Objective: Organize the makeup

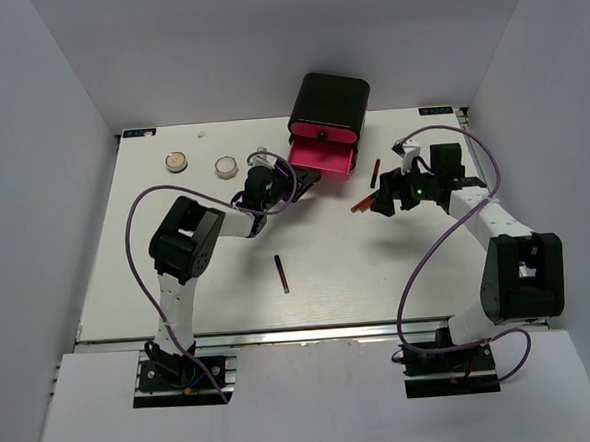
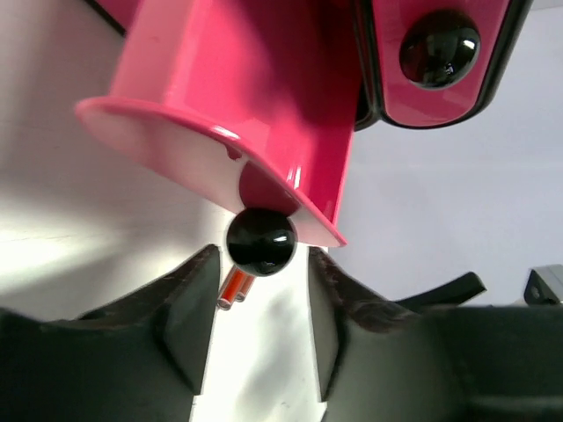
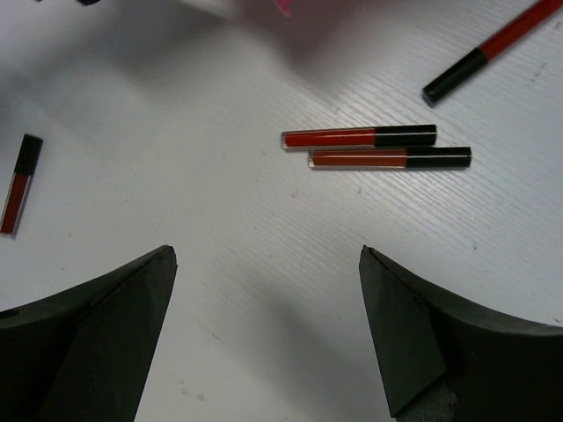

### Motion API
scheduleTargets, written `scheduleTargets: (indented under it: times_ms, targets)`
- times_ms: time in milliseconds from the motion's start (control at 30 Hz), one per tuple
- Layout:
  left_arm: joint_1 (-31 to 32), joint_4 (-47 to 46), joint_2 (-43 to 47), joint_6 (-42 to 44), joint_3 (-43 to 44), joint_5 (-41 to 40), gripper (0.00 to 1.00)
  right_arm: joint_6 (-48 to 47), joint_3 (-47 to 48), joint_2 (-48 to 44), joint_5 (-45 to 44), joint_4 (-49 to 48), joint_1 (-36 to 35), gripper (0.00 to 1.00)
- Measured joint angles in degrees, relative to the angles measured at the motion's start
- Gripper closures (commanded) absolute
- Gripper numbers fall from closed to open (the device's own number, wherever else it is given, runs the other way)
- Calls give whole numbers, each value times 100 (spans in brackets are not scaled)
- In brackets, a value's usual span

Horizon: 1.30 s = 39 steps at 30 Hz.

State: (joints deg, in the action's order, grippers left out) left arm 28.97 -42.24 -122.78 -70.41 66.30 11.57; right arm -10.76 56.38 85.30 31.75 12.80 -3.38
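The makeup lies scattered on the table. Two round compacts sit at the back left. A dark stick lies mid-table and a red stick lies right of the box. Two red-and-black sticks lie side by side just ahead of my right gripper, which is open and empty above the table. My left gripper is open, its fingertips either side of the black knob of the pulled-out pink drawer, with small gaps.
The black box with pink drawers stands at the back centre, one drawer drawn out toward the front. A closed drawer front with its knob shows above. Grey walls enclose the table.
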Motion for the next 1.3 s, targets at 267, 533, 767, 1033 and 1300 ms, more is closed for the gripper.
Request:
scheduleTargets:
  times_ms: [267,533,767,1033,1300]
  targets:
    - [0,372,439,326,-229,-120,31,-1438,332,199,1032,798,0,12]
    - [0,1486,1648,1034,-527,-492,28,-4028,463,245,1838,1875,-7,19]
    - [-70,3073,3069,1853,-872,-1163,30,-5187,387,153,1397,2015,-531,22]
    - [-304,4966,4304,2546,-1567,-2151,17,-4468,-293,-258,-184,994,-2194,23]
    - [-1523,5965,3670,3506,-920,-2135,2,-3493,22,-70,-509,678,-2376,22]
